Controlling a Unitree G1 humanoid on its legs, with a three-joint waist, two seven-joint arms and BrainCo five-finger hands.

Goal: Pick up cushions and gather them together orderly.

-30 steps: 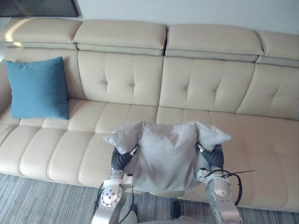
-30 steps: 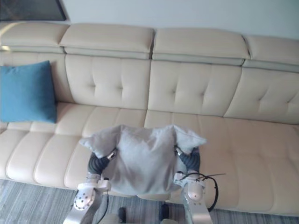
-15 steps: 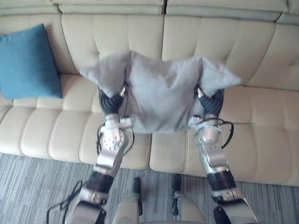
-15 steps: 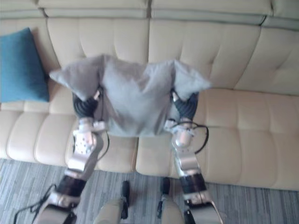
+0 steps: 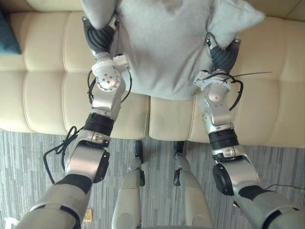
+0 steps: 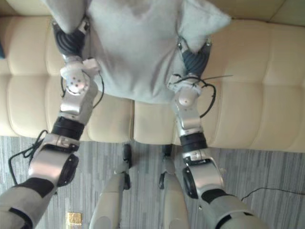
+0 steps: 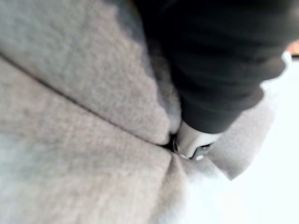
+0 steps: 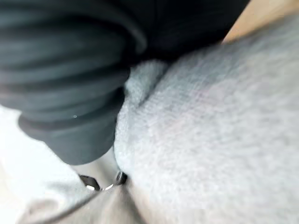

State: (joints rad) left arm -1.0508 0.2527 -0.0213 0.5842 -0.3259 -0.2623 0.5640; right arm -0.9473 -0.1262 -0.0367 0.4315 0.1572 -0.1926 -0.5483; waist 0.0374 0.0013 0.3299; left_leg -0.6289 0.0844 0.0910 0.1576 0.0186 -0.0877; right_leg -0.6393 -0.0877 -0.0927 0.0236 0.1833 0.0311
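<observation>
A large grey cushion (image 5: 162,47) hangs between my two hands above the seat of the cream sofa (image 5: 43,86). My left hand (image 5: 97,36) is tucked under the cushion's left corner. My right hand (image 5: 223,55) sits under its right corner, and the cloth folds over both. The left wrist view has the dark cover (image 7: 219,60) pressed into grey cloth (image 7: 70,140). In the right wrist view the cover (image 8: 70,70) is sunk into the cushion (image 8: 219,140) the same way. The edge of a blue cushion (image 5: 6,36) shows at the sofa's far left.
The sofa's front edge runs across the view, with grey striped carpet (image 5: 28,157) below it. A small gold object (image 5: 88,217) lies on the carpet at the lower left.
The camera has tilted down, so the sofa back and most of the blue cushion have left the picture. Both arms have reached further out over the seat with the grey cushion still between the hands.
</observation>
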